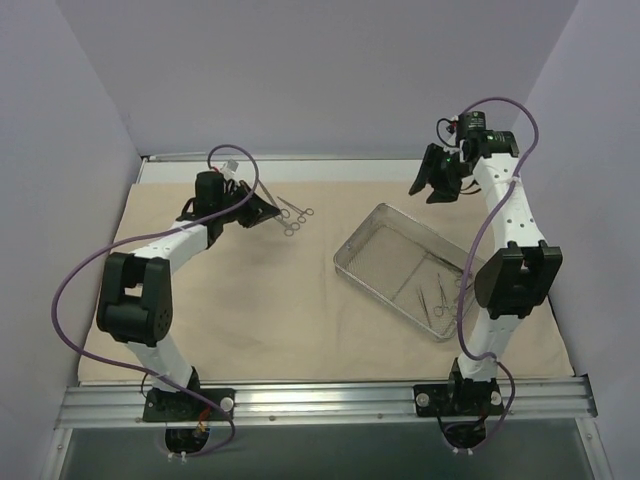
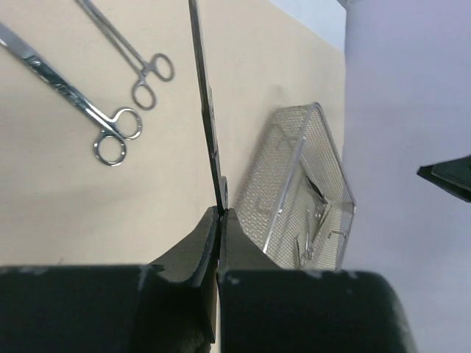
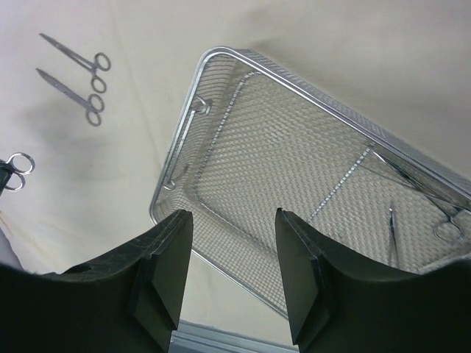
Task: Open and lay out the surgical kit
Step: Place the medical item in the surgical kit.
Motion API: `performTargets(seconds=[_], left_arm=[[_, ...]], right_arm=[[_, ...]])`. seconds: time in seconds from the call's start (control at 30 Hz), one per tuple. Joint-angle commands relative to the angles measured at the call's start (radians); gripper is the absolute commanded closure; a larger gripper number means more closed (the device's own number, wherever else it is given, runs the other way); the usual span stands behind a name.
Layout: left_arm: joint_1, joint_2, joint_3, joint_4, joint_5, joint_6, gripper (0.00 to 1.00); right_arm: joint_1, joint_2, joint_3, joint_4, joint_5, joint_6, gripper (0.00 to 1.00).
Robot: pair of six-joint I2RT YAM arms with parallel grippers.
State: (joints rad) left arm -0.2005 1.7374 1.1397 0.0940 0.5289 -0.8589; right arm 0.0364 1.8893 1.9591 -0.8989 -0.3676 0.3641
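Left gripper (image 2: 220, 215) pinches a steel instrument (image 2: 209, 110); right gripper (image 3: 229, 272) gapes empty over mesh tray (image 3: 280, 147) holding instruments (image 1: 430, 295), clearest overhead.

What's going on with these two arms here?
Two robot arms are unpacking a surgical kit onto a beige cloth. The left hand pinches a thin steel instrument beside two ring-handled steel instruments lying on the cloth. The right hand hovers open over the silver wire-mesh tray, which holds a few more.

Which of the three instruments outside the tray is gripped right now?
The instrument pinched in the left gripper; the other two lie free on the cloth.
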Motion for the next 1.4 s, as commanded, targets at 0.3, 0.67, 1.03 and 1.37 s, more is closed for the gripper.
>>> performTargets(seconds=[0.3, 0.67, 1.03, 1.37], left_arm=[[-0.014, 0.125, -0.098, 0.282, -0.156, -0.094, 0.98], [-0.007, 0.166, -0.132, 0.283, -0.167, -0.107, 0.98], [-0.008, 0.203, -0.190, 0.342, -0.190, -0.184, 0.98], [-0.005, 0.238, -0.207, 0.383, -0.195, -0.226, 0.98]], right_arm=[[-0.001, -0.105, -0.106, -0.104, 0.038, -0.017, 0.51], [-0.010, -0.111, -0.143, -0.083, 0.033, -0.001, 0.50], [-0.010, -0.101, -0.137, -0.090, 0.025, -0.008, 0.50], [-0.013, -0.095, -0.134, -0.100, 0.025, -0.017, 0.50]])
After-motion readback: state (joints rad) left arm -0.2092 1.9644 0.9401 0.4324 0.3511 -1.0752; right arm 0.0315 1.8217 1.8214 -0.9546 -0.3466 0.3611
